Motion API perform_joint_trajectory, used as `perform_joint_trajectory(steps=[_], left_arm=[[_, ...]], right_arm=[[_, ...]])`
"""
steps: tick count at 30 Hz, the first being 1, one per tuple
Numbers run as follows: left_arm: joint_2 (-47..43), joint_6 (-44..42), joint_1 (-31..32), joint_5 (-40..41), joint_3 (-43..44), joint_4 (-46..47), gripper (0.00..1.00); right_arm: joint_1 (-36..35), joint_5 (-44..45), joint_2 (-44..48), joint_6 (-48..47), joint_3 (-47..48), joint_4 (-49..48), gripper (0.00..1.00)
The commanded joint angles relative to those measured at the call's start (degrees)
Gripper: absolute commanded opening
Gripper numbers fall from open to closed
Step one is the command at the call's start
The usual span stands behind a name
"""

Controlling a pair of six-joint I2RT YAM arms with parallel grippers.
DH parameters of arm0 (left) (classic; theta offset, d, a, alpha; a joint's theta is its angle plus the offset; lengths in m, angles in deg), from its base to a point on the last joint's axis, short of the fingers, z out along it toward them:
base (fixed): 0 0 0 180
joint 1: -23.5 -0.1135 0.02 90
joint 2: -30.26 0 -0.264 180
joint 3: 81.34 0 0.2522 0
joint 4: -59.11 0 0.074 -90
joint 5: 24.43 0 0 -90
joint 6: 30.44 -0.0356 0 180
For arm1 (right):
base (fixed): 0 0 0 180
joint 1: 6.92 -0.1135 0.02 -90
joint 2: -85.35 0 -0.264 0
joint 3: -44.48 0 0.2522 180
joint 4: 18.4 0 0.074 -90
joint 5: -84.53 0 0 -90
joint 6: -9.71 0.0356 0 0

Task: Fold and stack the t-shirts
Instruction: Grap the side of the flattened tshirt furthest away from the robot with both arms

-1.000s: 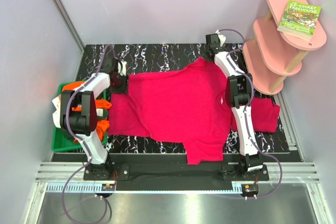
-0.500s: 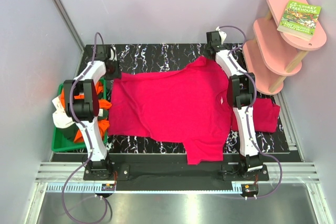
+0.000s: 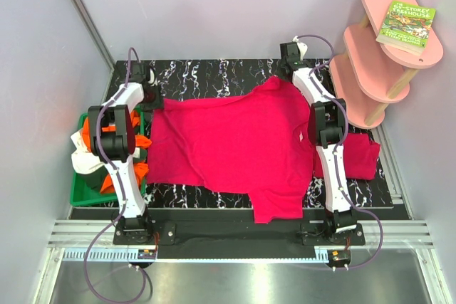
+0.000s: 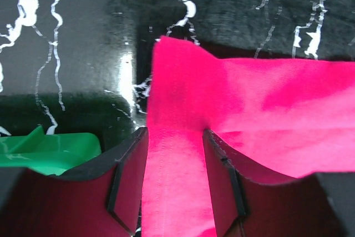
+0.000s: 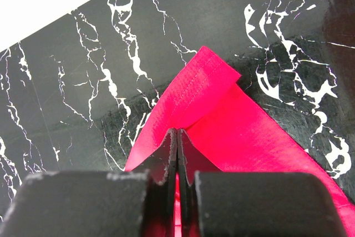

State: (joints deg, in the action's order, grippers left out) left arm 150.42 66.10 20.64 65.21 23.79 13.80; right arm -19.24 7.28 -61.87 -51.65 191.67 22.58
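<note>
Here our right hand (image 5: 177, 134) is clamped shut on one far corner of the spread crimson t-shirt (image 3: 235, 144). Our left hand (image 4: 173, 137) stands about half open, fingers straddling the opposite far corner where it lies flat on the tabletop (image 3: 214, 76), nothing pinched yet; we judge both corners are wanted so the cloth lifts evenly into a fold. Just outside the left hand sits the green tray (image 3: 80, 194) of orange and white shirts (image 3: 140, 170), another crimson shirt (image 3: 363, 158) lies beneath the right arm, and neither seems to block the grasp.

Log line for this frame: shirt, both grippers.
crimson t-shirt: spread flat, unfolded | left gripper: open, astride its edge | right gripper: shut on its corner
</note>
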Motion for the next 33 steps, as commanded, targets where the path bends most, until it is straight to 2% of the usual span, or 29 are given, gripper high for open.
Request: perform_joint_trajectory(steps=[1,5,14,15,18,22,24,25,27,29,30,31,32,33], left_arm=[[0.51,0.75,-0.75,2.12,3.19,0.61,0.49],[1.57,0.57,-1.1,1.42,4.6,0.7,0.48],[2.19,0.31,-1.19,-0.87,4.87,0.61,0.34],[2.19,0.22,-1.19,-1.13,4.78,0.61,0.29],[2.19,0.05,-1.19,-1.31,4.69,0.7,0.23],[2.27,-0.04,-1.19,-1.66,4.25,0.61,0.21],[2.19,-0.13,-1.19,-1.92,4.16,0.61,0.12],[2.19,-0.13,-1.19,-1.92,4.08,0.61,0.05],[1.92,-0.3,-1.19,-2.1,3.99,0.61,0.0],[1.57,-0.31,-1.19,-2.19,3.99,0.53,0.0],[1.48,-0.31,-1.19,-2.1,3.99,0.61,0.03],[1.4,-0.31,-1.19,-2.01,3.81,0.53,0.1],[0.96,-0.22,-1.19,-1.66,3.73,0.61,0.23],[0.87,-0.22,-1.19,-1.49,3.64,0.53,0.3]], right_arm=[[-0.34,-0.1,3.43,-0.78,-0.1,-1.82,0.0],[-0.34,-0.1,3.69,-0.87,-0.45,-1.91,0.0],[-0.34,0.34,4.22,-1.13,-1.68,-2.0,0.0],[-0.34,0.34,4.31,-1.31,-1.59,-2.09,0.0],[-0.34,0.52,4.22,-1.31,-1.5,-2.09,0.0],[-0.43,0.43,4.22,-1.22,-1.59,-2.17,0.0],[-0.34,0.52,4.39,-1.31,-1.5,-2.17,0.0],[-0.34,0.52,4.4,-1.4,-1.5,-2.09,0.0],[-0.34,0.6,4.66,-1.48,-1.5,-2.17,0.0],[-0.34,0.69,4.92,-1.66,-1.5,-2.26,0.0],[-0.34,0.69,5.1,-1.75,-1.59,-2.35,0.0],[-0.43,0.69,5.01,-1.75,-1.5,-2.35,0.0],[-0.34,0.61,5.01,-1.66,-1.5,-2.44,0.0],[-0.34,0.52,5.01,-1.57,-1.68,-2.44,0.0]])
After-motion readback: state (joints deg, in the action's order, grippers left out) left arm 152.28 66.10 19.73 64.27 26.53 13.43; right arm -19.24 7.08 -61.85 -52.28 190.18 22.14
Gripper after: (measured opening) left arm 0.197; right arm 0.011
